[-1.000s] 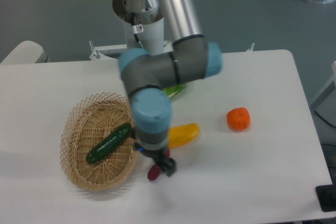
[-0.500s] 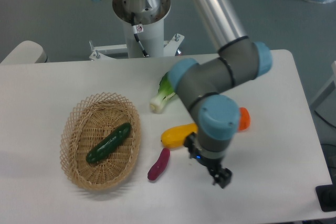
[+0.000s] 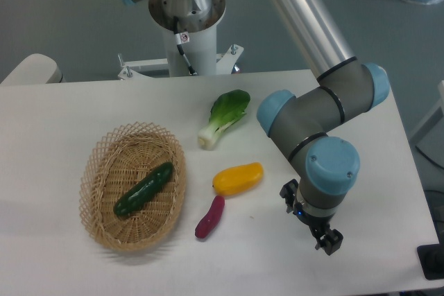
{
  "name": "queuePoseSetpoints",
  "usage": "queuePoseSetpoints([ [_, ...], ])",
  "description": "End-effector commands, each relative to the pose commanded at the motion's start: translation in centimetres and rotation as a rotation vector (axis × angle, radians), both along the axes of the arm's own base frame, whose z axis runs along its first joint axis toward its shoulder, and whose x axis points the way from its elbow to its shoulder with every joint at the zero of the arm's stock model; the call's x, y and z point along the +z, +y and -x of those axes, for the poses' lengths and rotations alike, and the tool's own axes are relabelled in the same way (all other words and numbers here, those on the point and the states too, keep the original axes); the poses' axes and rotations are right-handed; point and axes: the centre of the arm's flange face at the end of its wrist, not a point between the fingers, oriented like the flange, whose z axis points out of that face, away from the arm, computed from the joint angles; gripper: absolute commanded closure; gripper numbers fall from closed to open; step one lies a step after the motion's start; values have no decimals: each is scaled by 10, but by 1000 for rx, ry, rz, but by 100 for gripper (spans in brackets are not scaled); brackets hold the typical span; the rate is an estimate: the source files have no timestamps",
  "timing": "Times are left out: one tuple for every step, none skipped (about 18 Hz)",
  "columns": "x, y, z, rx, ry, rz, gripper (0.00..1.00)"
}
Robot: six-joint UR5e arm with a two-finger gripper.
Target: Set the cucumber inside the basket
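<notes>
— Where does the cucumber (image 3: 143, 188) lie?
— Inside the basket (image 3: 99, 172), slanted from seven to one o'clock. It is dark green, glossy and smooth; the basket is an oval of tan wicker with a looped open rim.
— And beside it?
— At the basket's three o'clock a small purple piece (image 3: 209, 216) lies near the rim, a yellow pepper (image 3: 238, 178) just above it, and a leafy bok choy (image 3: 223, 117) at one o'clock.
— The gripper (image 3: 329, 241)?
— It hangs close to the white table's (image 3: 62, 116) front edge, holding nothing; its fingers are spread wide open.
</notes>
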Motion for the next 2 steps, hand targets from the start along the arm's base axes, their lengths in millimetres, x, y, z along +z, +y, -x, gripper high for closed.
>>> queuePoseSetpoints([
  [0, 0, 0, 0, 0, 0, 0],
  [0, 0, 0, 0, 0, 0, 0],
])
